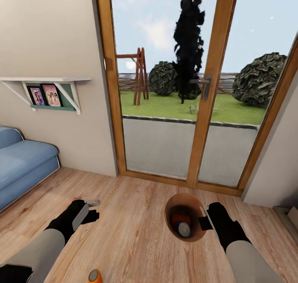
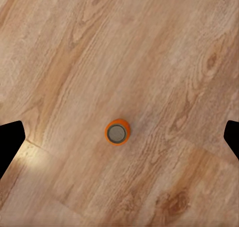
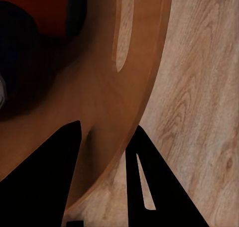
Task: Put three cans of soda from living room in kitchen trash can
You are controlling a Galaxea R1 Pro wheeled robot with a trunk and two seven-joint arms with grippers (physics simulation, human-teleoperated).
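Left fingers (image 2: 11, 143) spread — orange can (image 2: 117, 132) centred between, below.

Light wood-plank floor (image 1: 136, 217) is showing tan grain with darker knots. Copper-brown trash can (image 1: 203, 231) is showing a tan inside, holding one orange can (image 1: 179, 219) and one dark blue can (image 1: 183, 228) with a white band. Another orange can (image 1: 94, 276) with a silvery top is standing on the planks. Sofa (image 1: 20, 167) is showing blue; door frames (image 1: 108, 80) are showing warm wood
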